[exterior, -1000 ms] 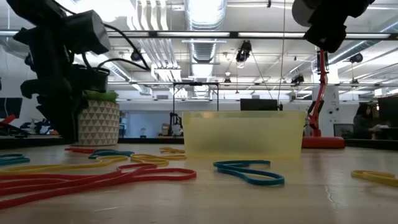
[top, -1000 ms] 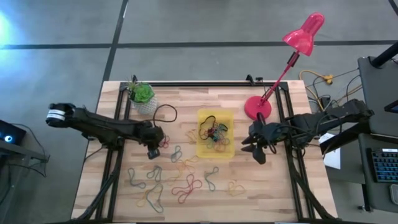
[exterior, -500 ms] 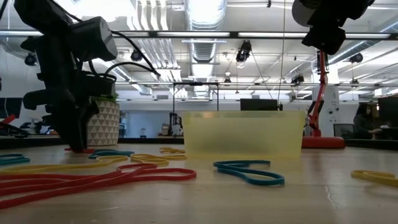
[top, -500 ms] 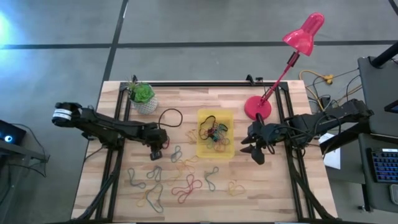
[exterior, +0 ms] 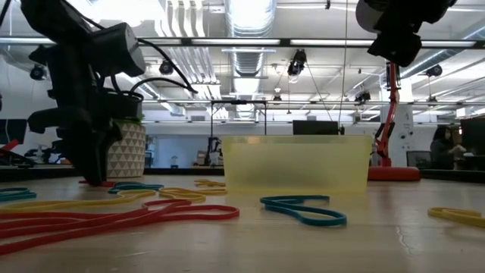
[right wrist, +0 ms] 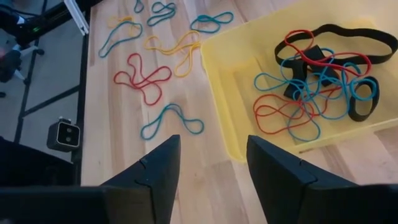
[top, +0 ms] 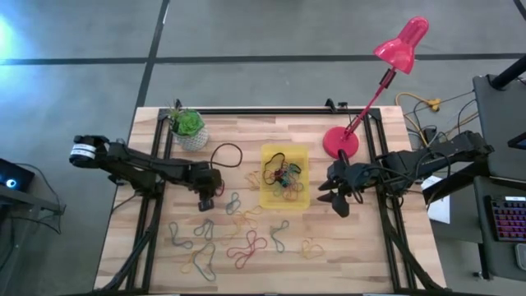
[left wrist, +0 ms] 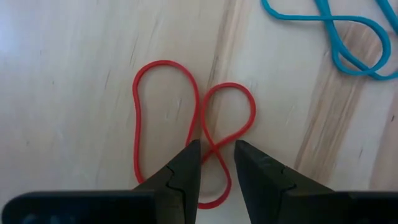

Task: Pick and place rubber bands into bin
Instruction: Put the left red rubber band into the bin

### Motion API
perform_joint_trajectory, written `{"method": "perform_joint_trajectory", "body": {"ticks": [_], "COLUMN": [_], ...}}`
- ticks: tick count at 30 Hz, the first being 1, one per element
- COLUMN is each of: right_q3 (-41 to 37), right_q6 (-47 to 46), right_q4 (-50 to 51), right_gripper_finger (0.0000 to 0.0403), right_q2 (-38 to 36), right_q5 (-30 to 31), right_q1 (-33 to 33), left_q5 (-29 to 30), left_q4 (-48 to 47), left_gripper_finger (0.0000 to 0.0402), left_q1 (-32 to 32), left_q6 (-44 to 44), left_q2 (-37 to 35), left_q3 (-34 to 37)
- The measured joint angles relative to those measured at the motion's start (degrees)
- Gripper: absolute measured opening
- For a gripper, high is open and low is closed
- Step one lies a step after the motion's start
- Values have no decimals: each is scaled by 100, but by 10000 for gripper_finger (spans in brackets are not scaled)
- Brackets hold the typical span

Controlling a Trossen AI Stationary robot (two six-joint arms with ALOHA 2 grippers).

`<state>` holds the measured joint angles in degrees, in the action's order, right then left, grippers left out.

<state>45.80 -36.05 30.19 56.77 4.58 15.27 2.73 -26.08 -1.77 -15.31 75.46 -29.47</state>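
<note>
Down at the wood, the left gripper (left wrist: 216, 163) stands with its two dark fingers parted by a narrow gap, straddling the crossing point of a twisted red rubber band (left wrist: 193, 127) that lies flat on the table (top: 345, 247); nothing is pinched between the tips, and whether they touch the band cannot be told. A blue rubber band (left wrist: 339, 37) lies nearby on the boards. From above, the left gripper (top: 205, 200) points straight down left of the bin (top: 285, 196), its arm reaching in low from the table's left edge; the low view shows it planted upright in front of the white plant pot (exterior: 125, 149).

Over on the other side, the right gripper (top: 336, 200) hangs above the table just right of the bin, fingers partly open and holding nothing, its arm stretching in from the right edge.

Inside the yellow bin (right wrist: 239, 93) sits a tangle of rubber bands (right wrist: 317, 81): red and blue loops overlaid with thick black ones. Many more loose bands (top: 238, 234) in red, yellow, blue and green are scattered across the table in front of the bin. A pink desk lamp (top: 386, 78) stands near the table's far right corner.
</note>
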Motion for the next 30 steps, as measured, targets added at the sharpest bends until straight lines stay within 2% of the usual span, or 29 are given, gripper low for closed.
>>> {"method": "perform_joint_trajectory", "body": {"ticks": [8,16,19,24,30], "right_q3": [-7,-13,-17,-17,-19], "right_q6": [0,-61,-56,-46,-44], "right_q4": [-226,-224,-224,-227,-229], "right_gripper_finger": [164,161,157,152,151], "right_q2": [0,0,0,2,2], "right_q5": [0,0,45,208,297], "right_q1": [0,0,0,-1,-2], "left_q5": [-331,-324,-371,-443,-406], "left_q4": [-31,5,42,136,158], "left_gripper_finger": [86,85,68,10,2], "left_q1": [171,227,285,289,289], "left_q6": [-234,-81,-78,-84,-166], "left_q2": [579,597,590,588,570], "left_q3": [-23,-59,-50,-41,-55]}}
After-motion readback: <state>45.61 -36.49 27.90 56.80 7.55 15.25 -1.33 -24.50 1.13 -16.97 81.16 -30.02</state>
